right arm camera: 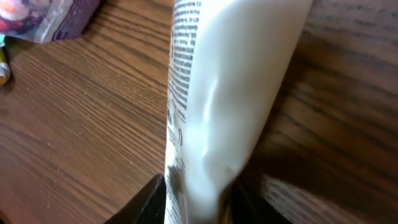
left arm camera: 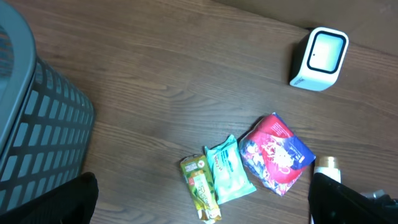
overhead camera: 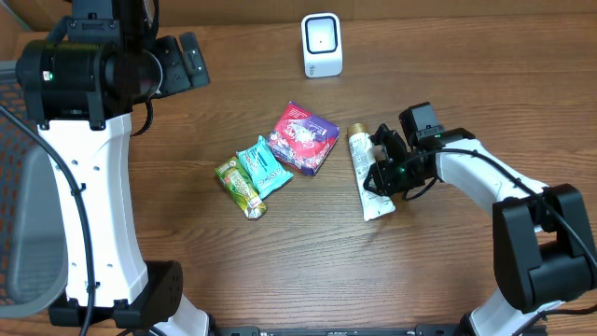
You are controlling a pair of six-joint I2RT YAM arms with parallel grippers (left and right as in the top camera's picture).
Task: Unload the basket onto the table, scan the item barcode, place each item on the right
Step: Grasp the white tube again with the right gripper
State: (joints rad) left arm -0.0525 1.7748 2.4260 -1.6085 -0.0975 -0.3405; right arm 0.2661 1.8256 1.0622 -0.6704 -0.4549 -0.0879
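Note:
A white tube with a gold cap lies on the wooden table right of centre, and in the right wrist view the tube runs down the middle of the frame. My right gripper straddles its middle. Its fingers sit on either side of the tube in the right wrist view, the left fingertip touching it; whether they press on it does not show. The white scanner stands at the back of the table, seen also in the left wrist view. My left gripper hangs high at the back left, open and holding nothing.
Three snack packets lie mid-table: a purple-pink one, a teal one and a green one. A grey mesh basket stands off the left side.

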